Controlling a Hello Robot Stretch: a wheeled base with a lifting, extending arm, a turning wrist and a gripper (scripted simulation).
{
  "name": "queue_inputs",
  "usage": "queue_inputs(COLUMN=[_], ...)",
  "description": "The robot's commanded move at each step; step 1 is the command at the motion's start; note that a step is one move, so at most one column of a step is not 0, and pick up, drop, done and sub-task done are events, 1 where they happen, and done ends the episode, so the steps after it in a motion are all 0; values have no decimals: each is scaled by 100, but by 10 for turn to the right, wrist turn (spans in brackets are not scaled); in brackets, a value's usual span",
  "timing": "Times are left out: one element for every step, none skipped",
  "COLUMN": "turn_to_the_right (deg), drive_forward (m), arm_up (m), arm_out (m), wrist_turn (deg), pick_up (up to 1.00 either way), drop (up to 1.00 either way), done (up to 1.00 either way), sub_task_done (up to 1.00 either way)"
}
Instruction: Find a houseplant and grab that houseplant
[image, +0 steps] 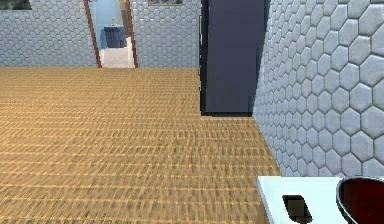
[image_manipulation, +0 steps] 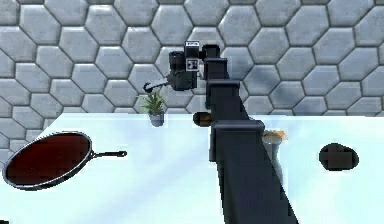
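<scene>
A small green houseplant (image_manipulation: 154, 104) in a grey pot stands near the far edge of the white table (image_manipulation: 120, 190), close to the hexagon-tiled wall. The dark arm reaches out over the table, and the gripper (image_manipulation: 157, 84) is just above the plant's leaves. I cannot tell whether it holds anything or touches the plant.
A dark red frying pan (image_manipulation: 48, 160) lies at the table's left, also seen as the pan (image: 365, 198) beside a small dark flat object (image: 296, 207). A dark lump (image_manipulation: 338, 157) and a small brown thing (image_manipulation: 200, 119) lie on the table. Wooden floor (image: 120, 130), a dark tall cabinet (image: 235, 55), a doorway (image: 113, 35).
</scene>
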Motion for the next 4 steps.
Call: queue_inputs(turn_to_the_right=[0,0,0,0], drive_forward=[0,0,0,0], arm_up=[-16,0,10,0], arm_out=[0,0,0,0], wrist_turn=[0,0,0,0], pick_up=[0,100,0,0], drop=[0,0,0,0], done=[0,0,0,100], sub_task_done=[0,0,0,0])
